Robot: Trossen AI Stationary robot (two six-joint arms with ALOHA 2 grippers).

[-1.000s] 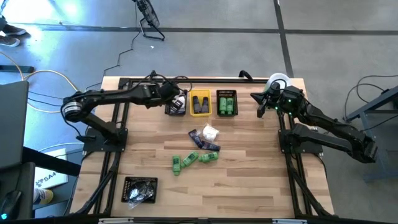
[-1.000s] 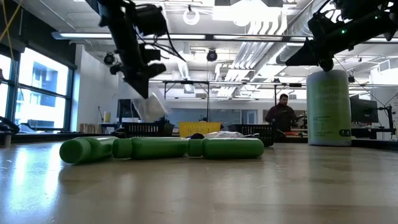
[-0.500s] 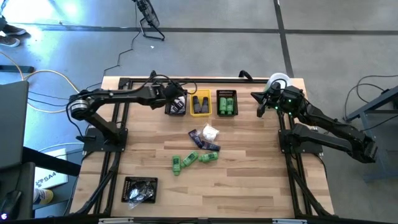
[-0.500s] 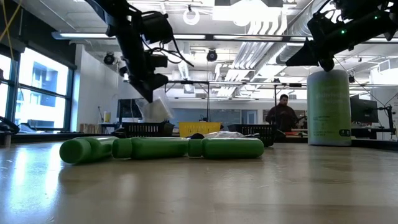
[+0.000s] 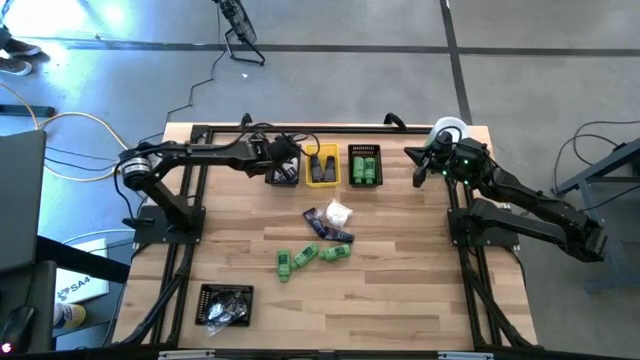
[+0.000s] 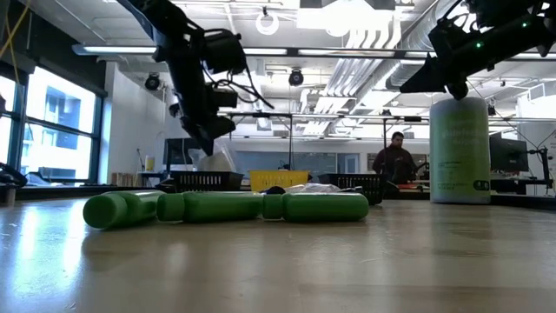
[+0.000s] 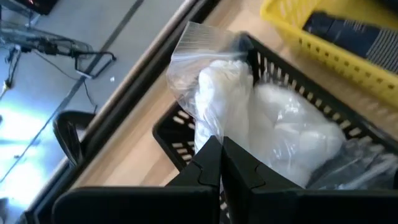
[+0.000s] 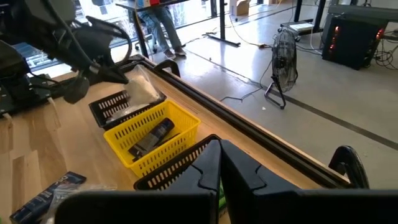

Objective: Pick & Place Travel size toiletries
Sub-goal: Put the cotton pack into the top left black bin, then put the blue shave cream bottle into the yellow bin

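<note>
White packet (image 7: 227, 118) in closed left pincer (image 7: 221, 163)

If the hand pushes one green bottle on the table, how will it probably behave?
The green bottles lie on their sides and look round, so one would probably roll rather than slide. They lie end to end, so pushing one may nudge the next. They look small, thus likely light.

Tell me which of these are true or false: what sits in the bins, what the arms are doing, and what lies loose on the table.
1. The yellow bin holds green bottles. False: it holds dark tubes.
2. The left gripper is shut on a white packet over a black bin. True.
3. Green bottles lie loose mid-table. True.
4. The right gripper holds a bottle. False: it is shut on nothing, beside the pale cylinder.
</note>
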